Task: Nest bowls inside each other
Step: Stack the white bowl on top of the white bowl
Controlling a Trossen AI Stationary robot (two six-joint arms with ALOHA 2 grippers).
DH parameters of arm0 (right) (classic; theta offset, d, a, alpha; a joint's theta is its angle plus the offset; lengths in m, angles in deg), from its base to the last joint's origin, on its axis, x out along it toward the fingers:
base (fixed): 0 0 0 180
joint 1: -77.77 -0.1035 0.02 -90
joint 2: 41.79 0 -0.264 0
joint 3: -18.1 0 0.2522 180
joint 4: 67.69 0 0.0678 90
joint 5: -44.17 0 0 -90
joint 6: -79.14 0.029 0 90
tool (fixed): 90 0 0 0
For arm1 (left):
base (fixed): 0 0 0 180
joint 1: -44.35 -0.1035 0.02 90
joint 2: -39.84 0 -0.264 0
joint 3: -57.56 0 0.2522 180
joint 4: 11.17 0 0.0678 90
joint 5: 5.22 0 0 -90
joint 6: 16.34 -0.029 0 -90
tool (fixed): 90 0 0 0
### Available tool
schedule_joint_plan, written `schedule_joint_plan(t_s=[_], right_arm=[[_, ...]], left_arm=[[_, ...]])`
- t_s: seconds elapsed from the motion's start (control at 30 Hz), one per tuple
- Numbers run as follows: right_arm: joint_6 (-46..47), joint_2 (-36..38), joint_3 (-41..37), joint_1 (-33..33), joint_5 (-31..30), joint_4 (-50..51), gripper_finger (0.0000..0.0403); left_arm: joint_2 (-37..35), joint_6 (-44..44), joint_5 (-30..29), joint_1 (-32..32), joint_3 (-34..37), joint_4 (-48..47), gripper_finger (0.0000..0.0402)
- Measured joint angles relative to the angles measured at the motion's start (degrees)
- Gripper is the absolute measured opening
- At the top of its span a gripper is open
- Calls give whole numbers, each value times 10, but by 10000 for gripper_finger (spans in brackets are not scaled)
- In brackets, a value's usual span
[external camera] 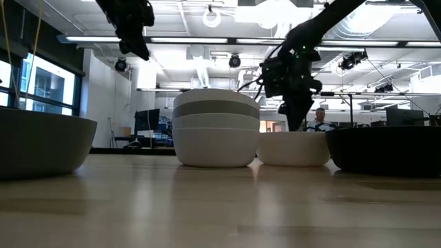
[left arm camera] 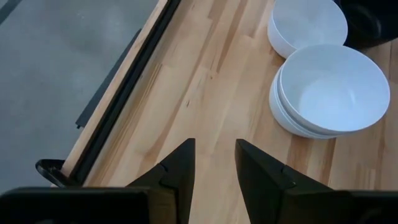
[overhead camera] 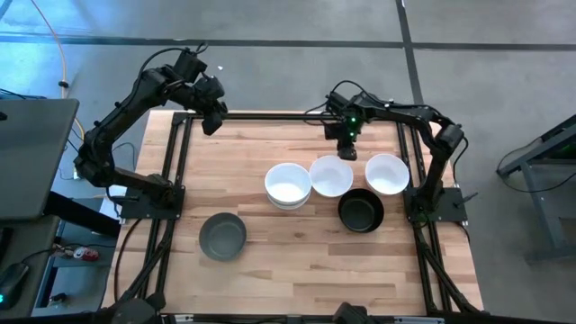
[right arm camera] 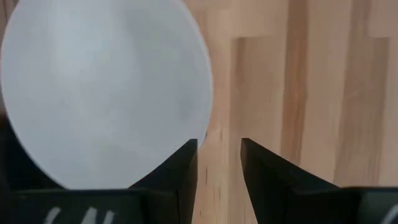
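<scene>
While bowls nest in stack (overhead camera: 288,185), black bowl (overhead camera: 361,212) empty

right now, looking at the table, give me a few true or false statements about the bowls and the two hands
1. The black bowl sits near the right arm's base. True.
2. The grey bowl is nested inside the black bowl. False: it stands alone on the left part of the table.
3. The white stack holds several bowls, with a grey band showing between white ones. True.
4. The left hand grips a white bowl. False: it hovers empty over the table's far left edge.
5. The right hand is above the far side of the middle white bowl, holding nothing. True.
</scene>
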Motion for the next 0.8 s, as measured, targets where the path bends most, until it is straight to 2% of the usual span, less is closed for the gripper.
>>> schedule_joint_plan(t_s=[0.43, 0.8], right_arm=[[67, 0, 0, -6, 16, -32, 112], [72, 0, 0, -31, 17, -42, 112]], left_arm=[[0, 0, -1, 0, 0, 0, 104], [0, 2, -1, 0, 0, 0, 104]])
